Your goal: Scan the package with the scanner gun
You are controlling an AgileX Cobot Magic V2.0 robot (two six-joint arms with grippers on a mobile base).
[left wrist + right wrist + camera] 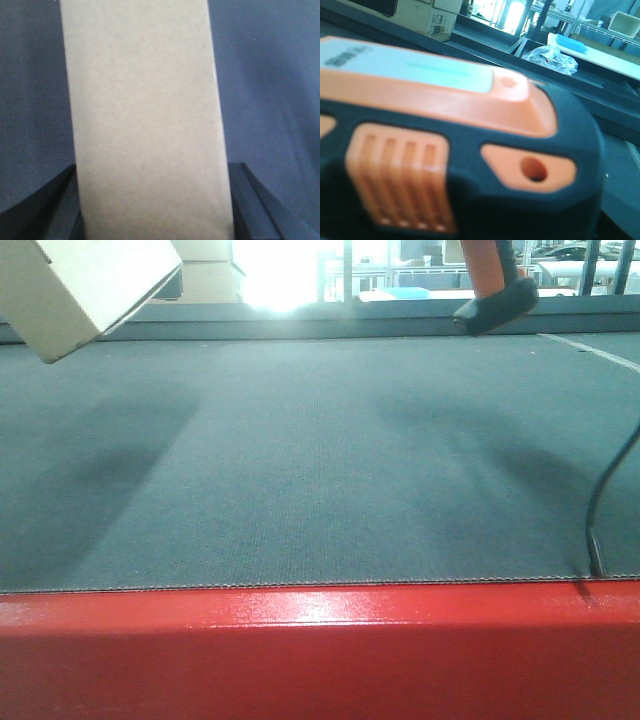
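Your scanner gun (pixel 445 150) fills the right wrist view, ribbed orange plastic on a black casing. The right end effector is closed on the scanner gun, holding it aloft. Your left end effector (pixel 157 170) clamps the smooth cardboard package (pixel 145 100), aloft over the woven grey tabletop (pixel 320 460).

A plain tan cardboard package (pixel 85 285) and an orange-and-black scanner gun (pixel 495 290) over a dark grey-green tabletop (pixel 320 460), its mat finely ribbed in a woven pattern and its front edge (pixel 320 650) glossy red. A black cable (pixel 608 480) runs over the mat at right, and a thin white stripe (pixel 590 348) marks the far corner. Seen close, the scanner gun carries a pale blue-white label with a teal line, and orange ribbed panels set in black. The fingers (pixel 50 210) of the left claw (pixel 157 170) show near-black against bluish-grey cloth.
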